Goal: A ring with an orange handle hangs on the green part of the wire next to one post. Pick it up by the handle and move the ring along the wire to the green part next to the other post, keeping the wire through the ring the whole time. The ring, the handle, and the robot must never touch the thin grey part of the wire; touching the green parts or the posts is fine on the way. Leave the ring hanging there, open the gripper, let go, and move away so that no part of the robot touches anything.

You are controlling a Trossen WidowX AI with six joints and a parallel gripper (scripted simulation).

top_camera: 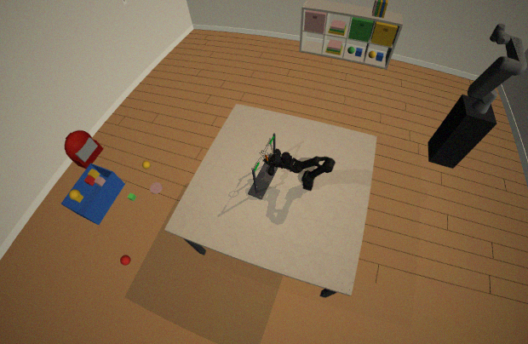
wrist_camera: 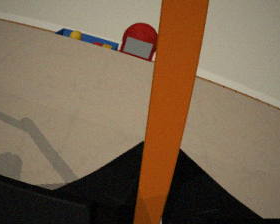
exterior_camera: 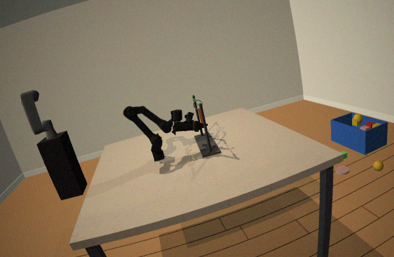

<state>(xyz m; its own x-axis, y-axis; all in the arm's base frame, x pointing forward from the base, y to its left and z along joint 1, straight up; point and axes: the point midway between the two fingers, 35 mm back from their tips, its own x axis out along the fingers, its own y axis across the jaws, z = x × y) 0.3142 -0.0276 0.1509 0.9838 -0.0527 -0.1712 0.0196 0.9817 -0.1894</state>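
The orange handle stands roughly upright, slightly tilted in the wrist view. My gripper is shut on its lower part. The thin ring is above the handle, between the two green parts in the top view; whether it touches the grey wire is too small to tell. One green part is by the far post; the other green part is by the near post. The wrist view shows neither ring nor wire.
Both posts rise from a dark base plate on the pale table. The arm reaches in from one side of the wire, with the near post close to the gripper in the exterior view. A blue toy box stands beyond the table.
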